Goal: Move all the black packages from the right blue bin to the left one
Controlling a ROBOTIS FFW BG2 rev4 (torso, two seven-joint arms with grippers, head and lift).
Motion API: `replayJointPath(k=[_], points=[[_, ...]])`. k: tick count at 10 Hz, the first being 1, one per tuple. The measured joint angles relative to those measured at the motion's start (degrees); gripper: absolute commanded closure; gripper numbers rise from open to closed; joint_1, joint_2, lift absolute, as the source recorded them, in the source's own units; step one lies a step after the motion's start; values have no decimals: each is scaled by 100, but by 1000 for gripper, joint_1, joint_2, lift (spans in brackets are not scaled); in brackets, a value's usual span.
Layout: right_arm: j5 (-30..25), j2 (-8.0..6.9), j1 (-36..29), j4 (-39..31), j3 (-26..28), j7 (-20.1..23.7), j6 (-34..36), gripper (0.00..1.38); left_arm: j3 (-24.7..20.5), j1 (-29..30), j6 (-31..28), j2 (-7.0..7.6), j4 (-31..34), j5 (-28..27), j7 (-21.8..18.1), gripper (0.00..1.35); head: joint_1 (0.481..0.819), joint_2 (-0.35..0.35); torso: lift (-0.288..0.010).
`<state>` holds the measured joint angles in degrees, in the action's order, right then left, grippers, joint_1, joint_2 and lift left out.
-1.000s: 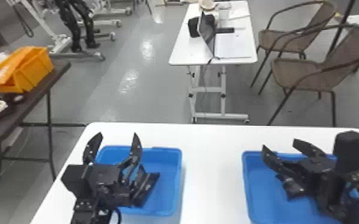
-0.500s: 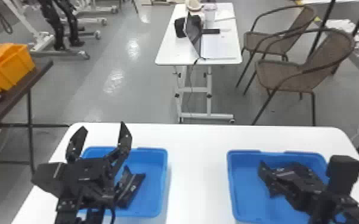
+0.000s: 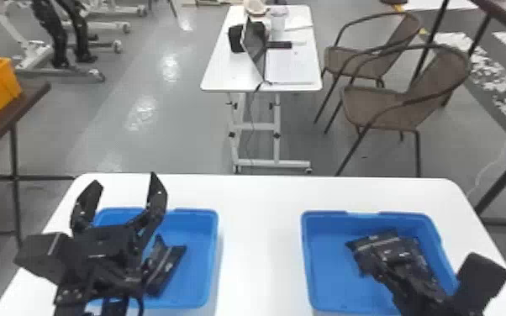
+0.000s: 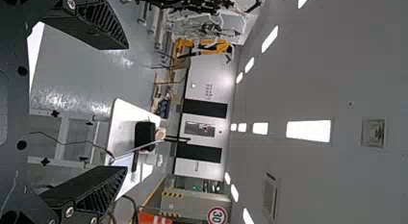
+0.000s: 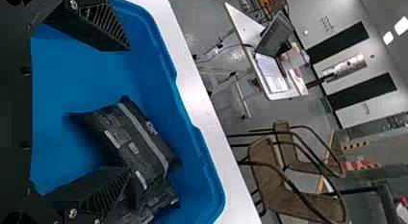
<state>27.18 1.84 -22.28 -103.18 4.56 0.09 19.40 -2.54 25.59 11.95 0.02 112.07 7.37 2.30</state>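
Head view, left blue bin [image 3: 199,281]: lower left of the frame, on the white table [image 3: 260,243]; a black package [image 3: 166,267] lies inside, just right of the claw's dark body.
Left gripper [image 3: 125,180]: lower left of the head view, over the left blue bin; its two fingers stand wide apart, released, with nothing between them.
Right blue bin [image 3: 330,269]: lower right of the frame, on the same table.
Packages in it: dark packages [image 3: 384,243] at the right part of that bin; the right wrist view has one [image 5: 137,142] near its lower centre and another [image 5: 161,200] partly under it.
Right gripper [image 3: 412,285]: lower right of the head view, reaching over the packages; in the right wrist view its fingers are spread, clenched on nothing. Whether the lower finger touches a package, I cannot tell.
Behind: a laptop [image 3: 255,50] on a small white desk [image 3: 222,75], upper centre of the head view.
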Motion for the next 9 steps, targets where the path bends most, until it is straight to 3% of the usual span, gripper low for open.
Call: replayJointPath(k=[3,9], points=[[779,-9,93,377,1,-364,-283,127,8,6,9,34,-1,19,0,131,695,28,-42],[1289,-8,758,1089,60,-886,-496,127,26,8,14,68,-1,50,-2,131,695,-2,-42]])
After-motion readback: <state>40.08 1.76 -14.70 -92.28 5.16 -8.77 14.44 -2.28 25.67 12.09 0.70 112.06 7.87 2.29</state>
